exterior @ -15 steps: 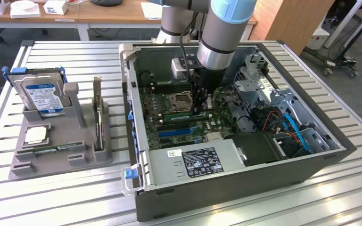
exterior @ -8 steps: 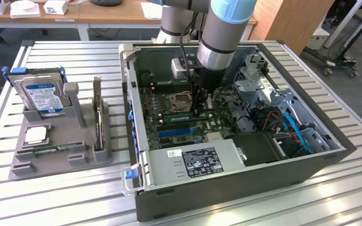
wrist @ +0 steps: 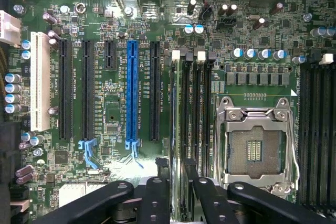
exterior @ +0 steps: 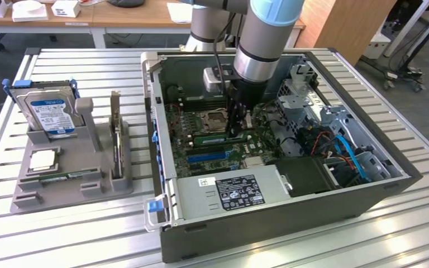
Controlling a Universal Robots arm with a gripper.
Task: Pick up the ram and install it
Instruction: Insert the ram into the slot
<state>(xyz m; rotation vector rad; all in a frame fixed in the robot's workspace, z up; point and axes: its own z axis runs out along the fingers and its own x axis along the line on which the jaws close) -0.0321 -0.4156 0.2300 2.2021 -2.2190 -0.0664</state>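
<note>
Now — ram [wrist: 180,166] at pincer [wrist: 179,192] | slatted metal table [exterior: 73,61] | desks [exterior: 125,19] behind

slatted metal table [exterior: 65,237], open computer case [exterior: 274,223], grey parts holder [exterior: 69,192]

Place: robotics lab or workshop
Signs: slatted metal surface [exterior: 65,234] under the pincer [exterior: 238,131]; open computer case [exterior: 274,223] around it; wooden desks [exterior: 125,19] beyond

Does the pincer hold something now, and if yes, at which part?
It seems nothing is held. The pincer stands open, its fingers on either side of the ram, which sits in its slot.
</note>
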